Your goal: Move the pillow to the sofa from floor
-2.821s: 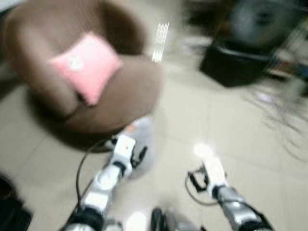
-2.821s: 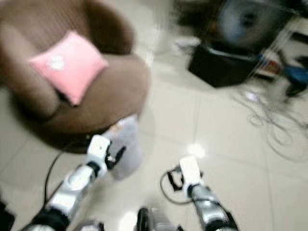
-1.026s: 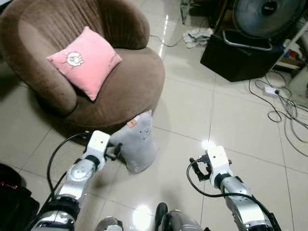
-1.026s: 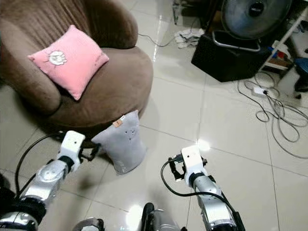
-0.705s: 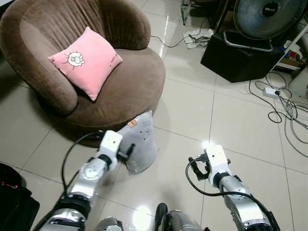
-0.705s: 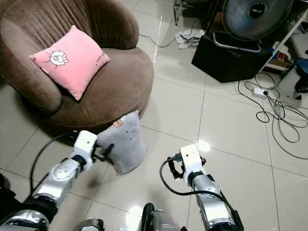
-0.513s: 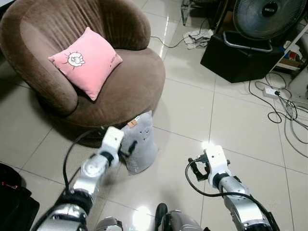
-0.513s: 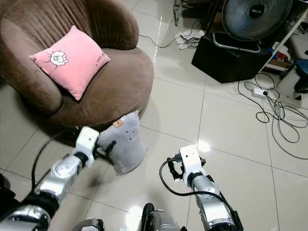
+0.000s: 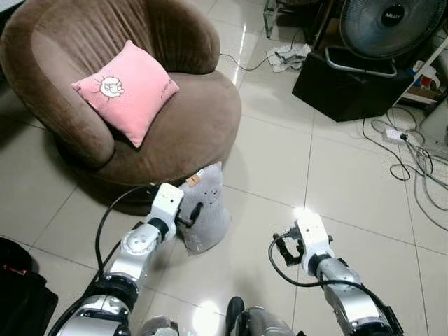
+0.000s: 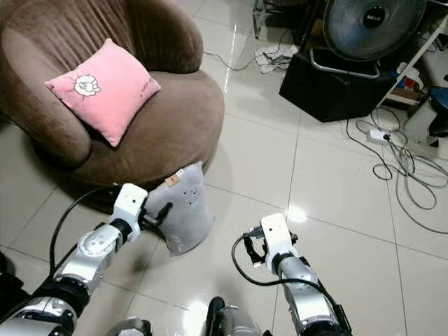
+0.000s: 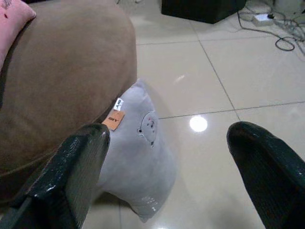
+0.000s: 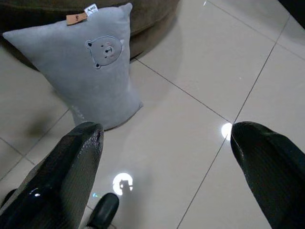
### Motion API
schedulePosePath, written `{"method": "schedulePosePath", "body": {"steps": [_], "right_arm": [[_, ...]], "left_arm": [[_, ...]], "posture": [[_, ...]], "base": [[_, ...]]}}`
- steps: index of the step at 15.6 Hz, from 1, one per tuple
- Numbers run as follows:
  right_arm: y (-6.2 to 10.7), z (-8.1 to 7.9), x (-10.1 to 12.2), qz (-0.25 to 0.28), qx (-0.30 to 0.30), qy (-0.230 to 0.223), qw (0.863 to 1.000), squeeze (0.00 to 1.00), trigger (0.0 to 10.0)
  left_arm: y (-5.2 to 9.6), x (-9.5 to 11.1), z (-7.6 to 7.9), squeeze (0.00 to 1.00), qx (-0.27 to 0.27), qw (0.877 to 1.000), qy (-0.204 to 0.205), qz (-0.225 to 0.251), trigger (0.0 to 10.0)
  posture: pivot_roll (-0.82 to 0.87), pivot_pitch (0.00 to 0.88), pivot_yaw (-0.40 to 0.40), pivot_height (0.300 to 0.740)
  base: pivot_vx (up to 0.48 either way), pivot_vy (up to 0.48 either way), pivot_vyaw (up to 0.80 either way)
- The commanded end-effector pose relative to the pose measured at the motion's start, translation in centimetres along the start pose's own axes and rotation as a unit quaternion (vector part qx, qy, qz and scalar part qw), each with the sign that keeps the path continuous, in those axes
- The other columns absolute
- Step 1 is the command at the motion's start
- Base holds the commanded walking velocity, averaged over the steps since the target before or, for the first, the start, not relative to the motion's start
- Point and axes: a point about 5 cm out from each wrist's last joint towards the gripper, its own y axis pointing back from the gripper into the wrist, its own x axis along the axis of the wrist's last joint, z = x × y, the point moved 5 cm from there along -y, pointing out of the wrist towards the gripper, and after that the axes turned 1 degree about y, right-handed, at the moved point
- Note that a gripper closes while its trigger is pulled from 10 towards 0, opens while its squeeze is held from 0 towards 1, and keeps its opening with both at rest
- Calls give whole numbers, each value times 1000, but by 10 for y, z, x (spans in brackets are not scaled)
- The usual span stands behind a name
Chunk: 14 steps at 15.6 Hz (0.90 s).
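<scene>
Pink cushion [image 9: 124, 89] with a little cartoon print is propped on the chair seat. Fan [image 9: 387, 24] is way off to the right of that, sitting on a black box [image 9: 346, 82]. Right of the box: white power strip [image 9: 397, 132] and tangled cables [image 9: 420, 164] on the tiles [image 9: 280, 168]. Crumpled cloth [image 9: 290, 53] left of the box.

Pillow [image 9: 205, 210]: leans on the sofa [image 9: 189, 133] base; the sofa blocks its far side.
Near side: bare tile [image 9: 266, 175] to the pillow's right and in front.
Left gripper [image 9: 190, 215]: fingers spread, just beside the pillow.
Seat: pink cushion [image 9: 126, 89] takes the left; the right part is free.
Far right: box [image 9: 343, 84], fan [image 9: 388, 24], cables [image 9: 413, 161], well apart.
</scene>
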Motion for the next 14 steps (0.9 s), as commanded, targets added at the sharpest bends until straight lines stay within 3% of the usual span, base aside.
{"method": "schedulePosePath", "body": {"steps": [1,6,12,14], "right_arm": [[1,2,-4,-3,-4,-4,1000,0,10000],[1,0,-8,-4,2,-2,1000,0,10000],[2,-6,-8,4,9,-1,1000,0,10000],[2,-8,-7,7,12,0,1000,0,10000]], "left_arm": [[3,-6,5,1000,-11,1000,2,-3,10000],[2,-5,16,1000,-30,999,7,7,10000],[2,-5,23,1000,-50,999,-20,3,10000],[2,-8,25,1000,-51,998,-39,-8,10000]], "posture": [[-1,179,-100,740],[-3,185,-102,740],[-6,188,-97,740],[-6,188,-95,740]], "base": [[0,480,0],[58,454,0],[470,0,0],[184,-152,0]]}}
